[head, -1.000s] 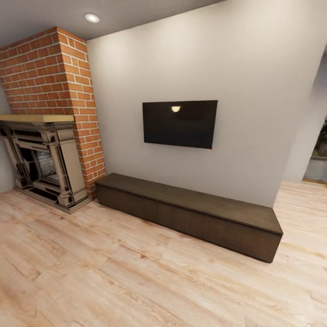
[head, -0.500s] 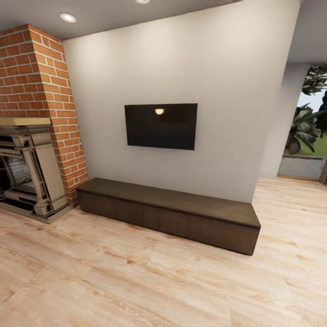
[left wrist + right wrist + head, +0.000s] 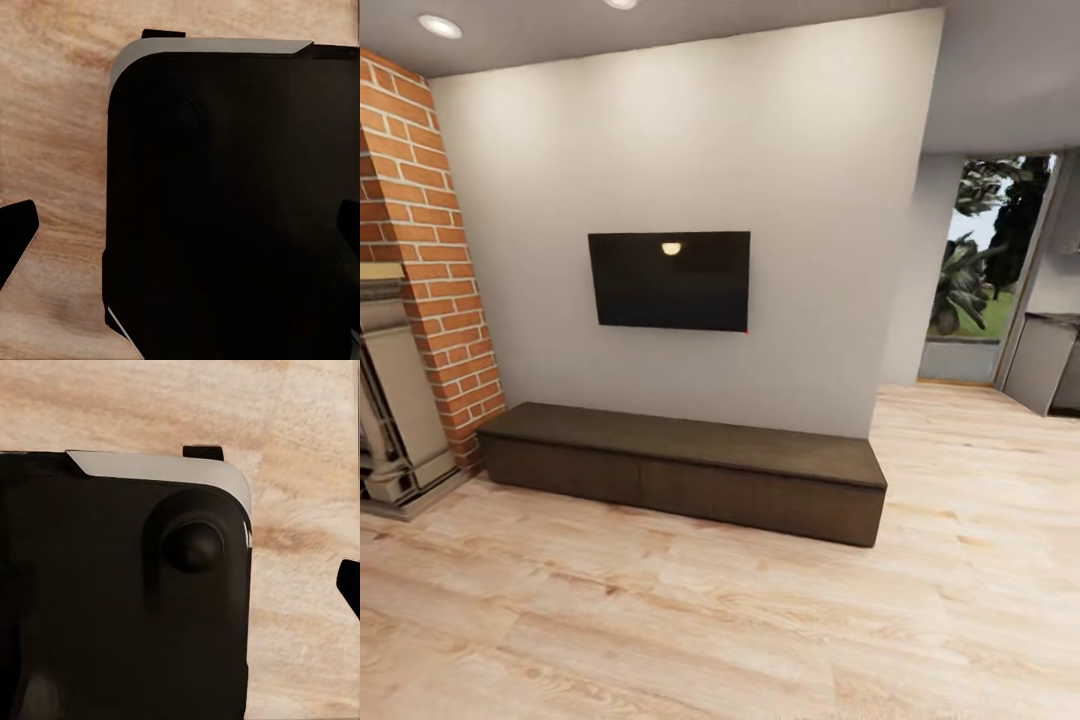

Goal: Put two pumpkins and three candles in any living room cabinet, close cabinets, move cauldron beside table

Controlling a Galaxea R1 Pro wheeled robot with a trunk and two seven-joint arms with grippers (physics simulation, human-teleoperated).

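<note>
One cabinet, both drawer fronts closed, beneath one wall television. I cannot tell how far either of my grippers is open; nothing seen held.

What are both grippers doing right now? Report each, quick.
Left gripper: open, holding nothing, pointed down at the robot's own dark base and the wood floor.
Right gripper: cannot be told; one fingertip shows.

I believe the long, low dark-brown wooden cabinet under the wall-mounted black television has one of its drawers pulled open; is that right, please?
Not quite. The long, low dark-brown wooden cabinet does stand under the wall-mounted black television, but its drawer fronts are all flush and shut; none is pulled open. The head view shows this.
</note>
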